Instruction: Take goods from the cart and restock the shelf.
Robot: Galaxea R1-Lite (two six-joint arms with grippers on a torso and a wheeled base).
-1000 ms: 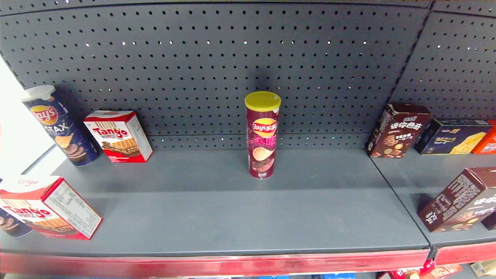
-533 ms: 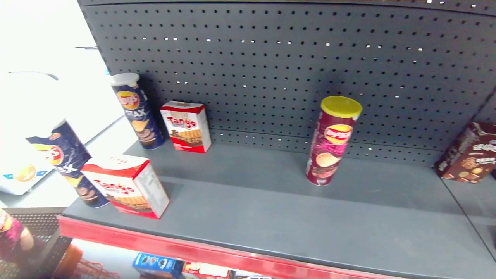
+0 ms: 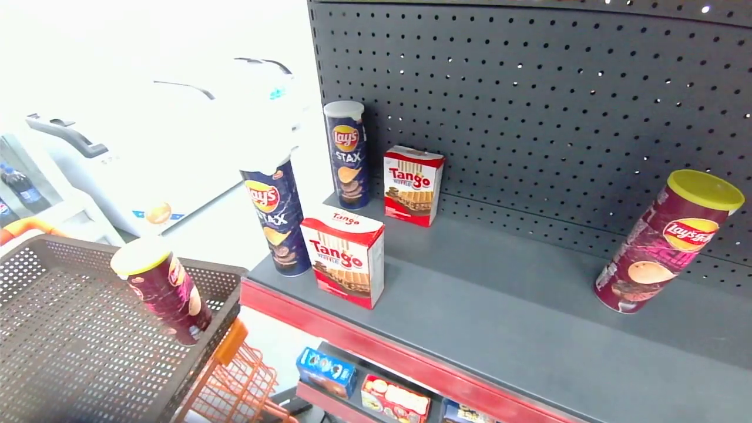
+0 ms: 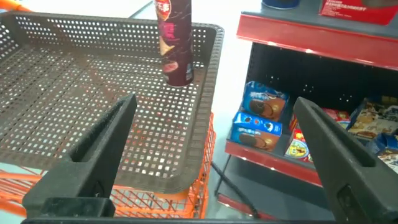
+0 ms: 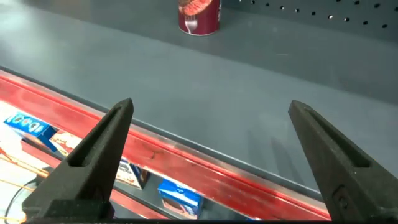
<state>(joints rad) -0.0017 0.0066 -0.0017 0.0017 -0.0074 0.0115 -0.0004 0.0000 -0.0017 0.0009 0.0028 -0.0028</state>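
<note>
- The left pincer (image 4: pixel 214 155) is seen spread wide, with nothing between its fingers.
- The right pincer (image 5: pixel 211 155) is also spread wide and holds nothing.
- A maroon chip can with a yellow lid (image 4: pixel 175 43) is found upright in the grey cart basket (image 4: pixel 62 93), ahead of the left pincer and well apart from it, close to the basket's far wall.
- The can is not quite in line with the middle of the left pincer's gap, so it may be struck by one finger and tipped over if the approach is not corrected.
- The basket rim lies between the left pincer and the can; it could be hit if the pincer is brought down too early.
- The can is tall, narrow and smooth, so it may slip if it is gripped off its middle.
- A second maroon can (image 5: pixel 199 15) stands on the shelf (image 5: pixel 249 74), ahead of the right pincer and well apart; it could be knocked over if the next can is set too near it.
</note>
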